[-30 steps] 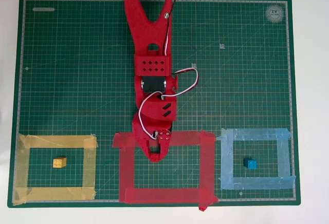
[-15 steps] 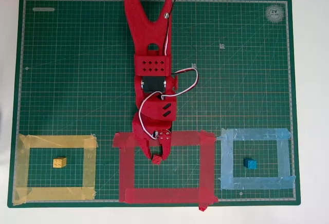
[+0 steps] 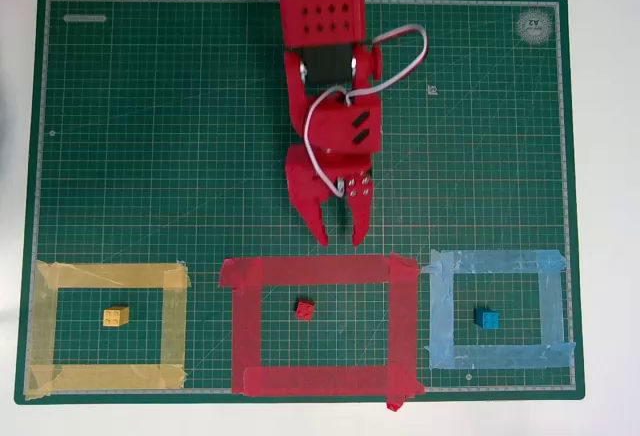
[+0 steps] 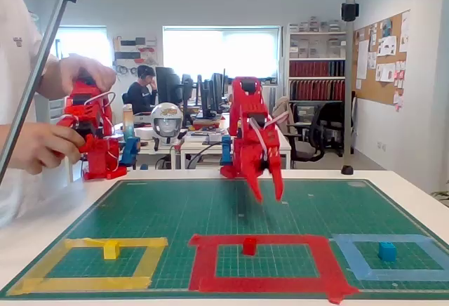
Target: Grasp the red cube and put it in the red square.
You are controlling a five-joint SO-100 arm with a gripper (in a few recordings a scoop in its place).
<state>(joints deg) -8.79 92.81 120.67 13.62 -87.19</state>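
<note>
Pincer (image 3: 341, 237) partly open, empty, above mat (image 3: 150, 156); red cube (image 3: 304, 308) inside red square (image 3: 404, 326).

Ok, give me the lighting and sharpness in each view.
Overhead view: even, soft light, no glare on the green mat, grid lines crisp, the red cube sharp. Fixed view: bright windows behind wash out, the claw slightly soft, faint shadows under the cubes.

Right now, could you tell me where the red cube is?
In the overhead view, the red cube lies inside the red square, below the open gripper.
</note>
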